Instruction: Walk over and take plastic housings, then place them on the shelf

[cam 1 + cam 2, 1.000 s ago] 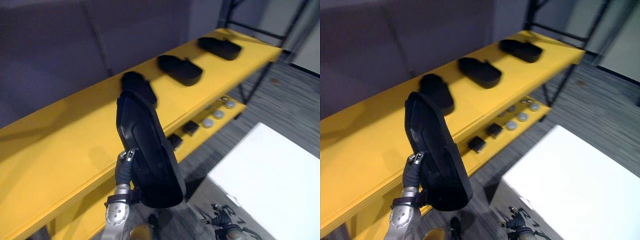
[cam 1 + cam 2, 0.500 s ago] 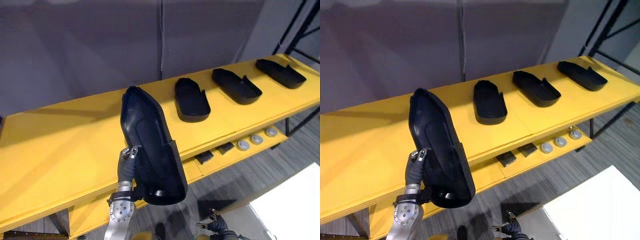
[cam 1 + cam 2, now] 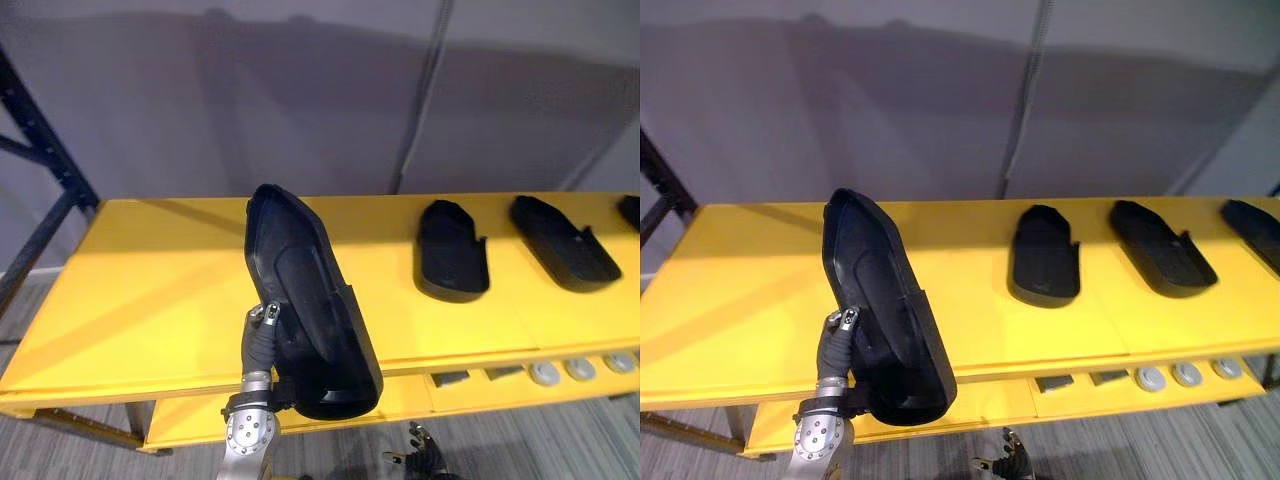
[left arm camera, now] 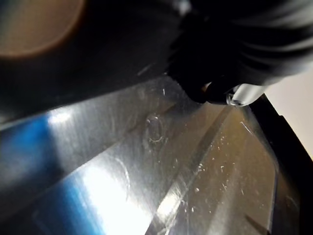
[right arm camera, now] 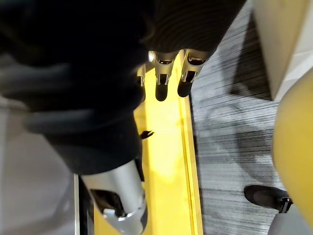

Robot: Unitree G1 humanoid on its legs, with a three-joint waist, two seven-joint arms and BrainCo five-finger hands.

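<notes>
Left hand (image 3: pixel 260 335) grips a long black plastic housing (image 3: pixel 305 300) near its lower end, fingers curled round its left edge. The rest of the hand is hidden behind the part. The housing is held up on end and tilted, narrow tip up and leaning left, hollow side facing the camera. It is in the air in front of the yellow shelf (image 3: pixel 150 300), not resting on it. In the head views its tip reaches the back edge of the top board and its rounded lower end drops past the near front edge. In the left wrist view a glossy, scratched housing surface sits right up against the hand.

Right hand (image 3: pixel 1005 465) is low at the near edge, down by the grey carpet floor (image 3: pixel 1200 440), fingers loose and spread, holding nothing. In the right wrist view its fingers (image 5: pixel 161 81) hang straight with nothing between them, and a yellow lower board lies past them.

Three more black housings lie flat on the top board, hollow side up, to the right of the held one. They run left to right: first (image 3: pixel 1045 255), second (image 3: pixel 1162 248), third (image 3: pixel 1255 228) at the right edge, each apart from the next.

On the right part of the lower board are two small dark blocks (image 3: pixel 1054 383), then three round grey discs (image 3: pixel 1187 374) in a row. A grey wall (image 3: pixel 250 100) stands behind the shelf, with a black metal frame post (image 3: pixel 40 165) at far left.
</notes>
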